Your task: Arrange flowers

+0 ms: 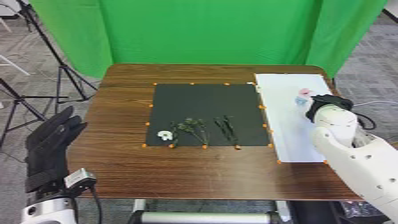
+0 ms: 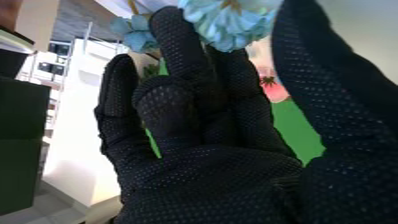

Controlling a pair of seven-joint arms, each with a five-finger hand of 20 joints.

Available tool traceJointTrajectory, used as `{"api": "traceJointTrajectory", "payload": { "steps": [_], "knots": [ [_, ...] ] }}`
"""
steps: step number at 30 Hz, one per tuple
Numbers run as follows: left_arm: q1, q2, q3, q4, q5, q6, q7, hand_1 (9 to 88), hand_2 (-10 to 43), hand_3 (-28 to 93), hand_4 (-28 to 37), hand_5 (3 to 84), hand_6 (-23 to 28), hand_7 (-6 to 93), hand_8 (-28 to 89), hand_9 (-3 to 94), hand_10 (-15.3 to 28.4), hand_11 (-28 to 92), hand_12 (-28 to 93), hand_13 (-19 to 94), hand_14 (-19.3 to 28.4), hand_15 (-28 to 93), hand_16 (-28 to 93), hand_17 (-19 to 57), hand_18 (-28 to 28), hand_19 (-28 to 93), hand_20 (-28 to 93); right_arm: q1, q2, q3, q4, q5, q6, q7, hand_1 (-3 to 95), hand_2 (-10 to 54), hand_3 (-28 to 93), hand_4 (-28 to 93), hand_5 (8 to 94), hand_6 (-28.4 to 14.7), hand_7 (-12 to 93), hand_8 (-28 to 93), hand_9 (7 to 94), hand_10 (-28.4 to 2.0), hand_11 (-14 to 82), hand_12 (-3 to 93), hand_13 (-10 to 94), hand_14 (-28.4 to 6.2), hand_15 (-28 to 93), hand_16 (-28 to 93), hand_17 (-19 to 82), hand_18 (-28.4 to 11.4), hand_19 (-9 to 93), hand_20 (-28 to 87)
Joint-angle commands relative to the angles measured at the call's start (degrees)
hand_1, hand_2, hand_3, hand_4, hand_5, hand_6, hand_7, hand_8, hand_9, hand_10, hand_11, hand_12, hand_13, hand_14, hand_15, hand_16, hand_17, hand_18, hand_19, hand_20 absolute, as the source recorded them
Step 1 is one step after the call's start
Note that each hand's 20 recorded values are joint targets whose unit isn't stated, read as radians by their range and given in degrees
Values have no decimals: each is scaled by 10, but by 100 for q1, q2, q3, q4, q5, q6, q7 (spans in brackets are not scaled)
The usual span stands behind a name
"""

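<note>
Right wrist view, hand part-open, flower near (blue)

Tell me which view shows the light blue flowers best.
The right wrist view: there the light blue flowers appear large, their petals distinct, near the right hand. In the head view they make a small pale blue patch against the white board, next to the pink flower.
</note>
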Motion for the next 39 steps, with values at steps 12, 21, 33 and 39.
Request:
{"api": "traceJointTrajectory", "payload": {
  "steps": [12,21,33,39],
  "knots": [
    [17,106,73,-29,-121,80,90,268,24,819,-181,428,123,165,-106,348,207,417,74,255,279,679,-184,-81,231,568,173,109,357,-621,126,-646,1239,107,611,-95,750,-282,749,-25,314,81,851,-93,198,382,730,-99,845,280,259,-264,833,287],
    [21,82,65,-31,-102,80,65,269,25,818,-180,428,123,164,-106,348,207,417,74,255,279,678,-184,-81,231,567,172,244,384,-722,-110,-867,1726,-92,611,-95,759,-282,764,-26,320,80,863,-90,198,388,741,-90,847,285,271,-262,843,286],
    [157,1,-88,0,-148,73,80,268,25,818,-181,428,123,164,-106,347,207,418,74,255,278,678,-184,-81,231,567,172,915,259,-1618,-1010,-1087,2756,-1375,602,-95,766,-283,761,-20,327,79,864,-85,198,398,743,-83,843,295,269,-254,842,281],
    [219,-15,-175,2,-194,128,127,266,26,816,-182,429,123,165,-106,349,207,422,75,257,279,679,-184,-81,231,568,173,1647,-126,-2590,-1057,-1208,3092,-1898,595,-95,768,-283,752,-13,347,65,861,-80,199,400,741,-77,840,303,265,-247,836,279]
  ]
}}
